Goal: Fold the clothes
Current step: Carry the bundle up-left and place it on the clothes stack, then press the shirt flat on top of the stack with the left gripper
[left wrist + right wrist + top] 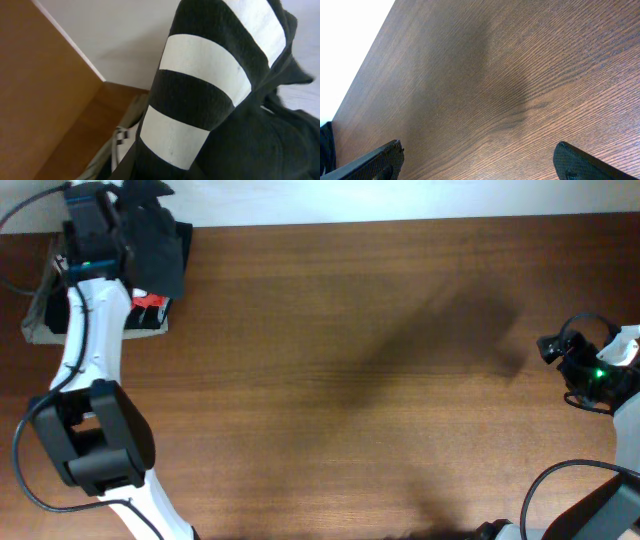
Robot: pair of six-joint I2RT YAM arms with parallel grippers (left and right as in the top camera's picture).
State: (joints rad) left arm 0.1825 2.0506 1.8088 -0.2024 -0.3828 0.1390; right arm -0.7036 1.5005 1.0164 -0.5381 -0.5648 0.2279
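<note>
The clothes (155, 245), a dark charcoal-black T-shirt, are bunched at the table's far left corner. In the left wrist view the shirt (210, 100) fills the right half, with big white block bars across it. It rises straight out of the spot where my jaws sit. My left gripper (125, 215) is up there, shut on the cloth, with its fingers hidden by the fabric. My right gripper (560, 350) hovers at the far right edge of the table. It (477, 150) stands wide open over bare wood with nothing between the fingers.
Under the shirt lies a pile with a black garment with red-orange and white trim (150, 308) and a grey-khaki garment (38, 315), also seen below the shirt (105, 152). The brown wooden table (350, 380) ends at a white wall along its far edge.
</note>
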